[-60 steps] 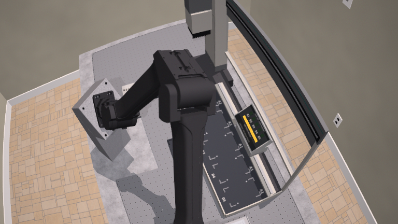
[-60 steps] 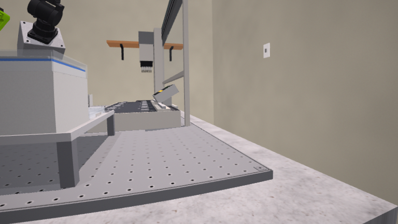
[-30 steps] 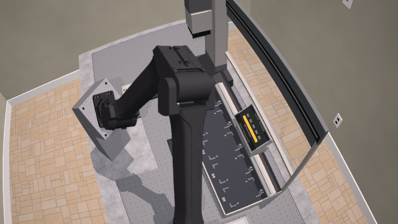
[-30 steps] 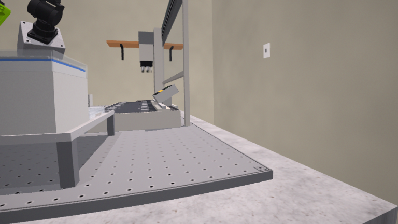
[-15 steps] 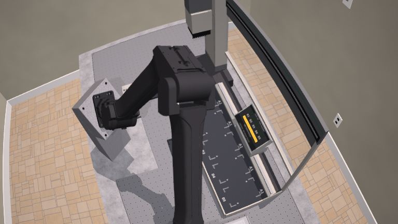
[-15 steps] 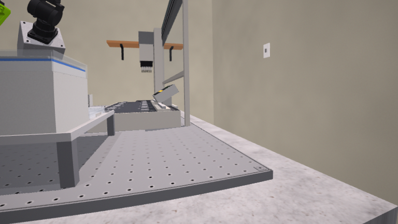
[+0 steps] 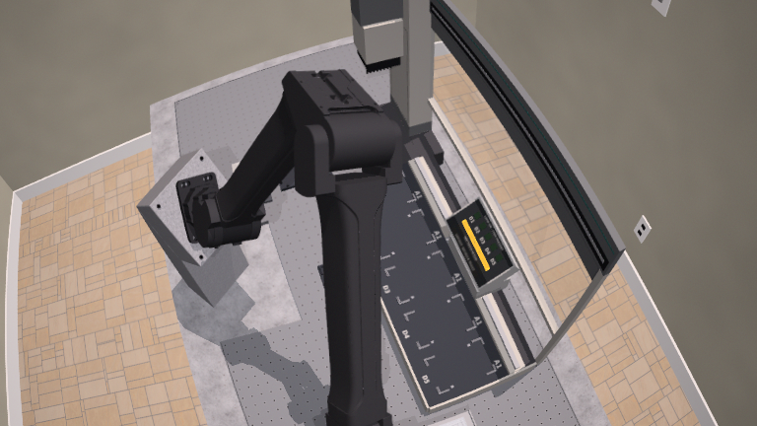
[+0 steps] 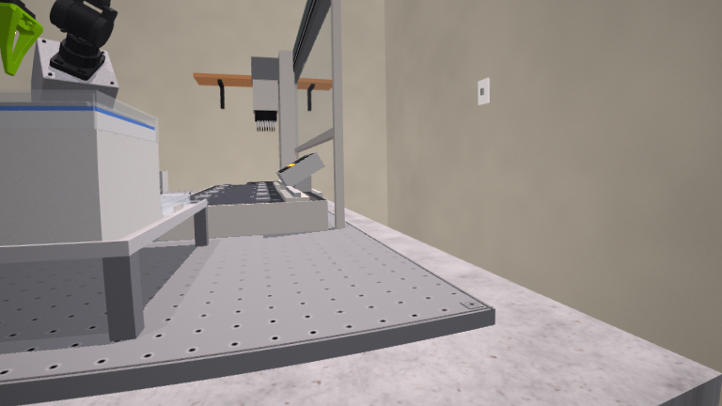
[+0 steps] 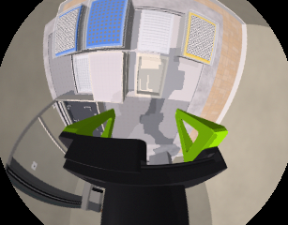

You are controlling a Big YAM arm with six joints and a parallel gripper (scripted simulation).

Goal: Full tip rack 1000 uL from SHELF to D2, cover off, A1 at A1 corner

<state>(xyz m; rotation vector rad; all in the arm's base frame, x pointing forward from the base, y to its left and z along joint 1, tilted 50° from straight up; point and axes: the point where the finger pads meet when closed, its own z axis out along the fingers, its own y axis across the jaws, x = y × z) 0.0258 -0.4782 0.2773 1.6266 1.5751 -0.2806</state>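
Observation:
My gripper [image 9: 144,112] is open and empty, its green fingers spread wide, high above the SHELF. In the wrist view several covered racks lie below in two rows. One rack [image 9: 109,22] shows a bare blue plate. A blue-edged rack [image 9: 68,30] to its left shows a grey field. A yellow-edged rack [image 9: 200,37] at the right shows a grey field. In the exterior view one green finger [image 8: 15,34] hangs above a blue-striped rack [image 8: 74,167]. The dark deck [image 7: 441,298] has empty corner brackets; D2 [image 7: 413,234] is partly hidden by my arm.
A pale item [image 9: 155,30] sits between the blue and yellow racks, and three more items [image 9: 90,75] [image 9: 150,75] lie in the nearer row. The liquid handler's pipetting head [image 7: 379,25] and gantry frame [image 7: 530,119] stand over the deck. A tilted status panel [image 7: 481,243] is beside it.

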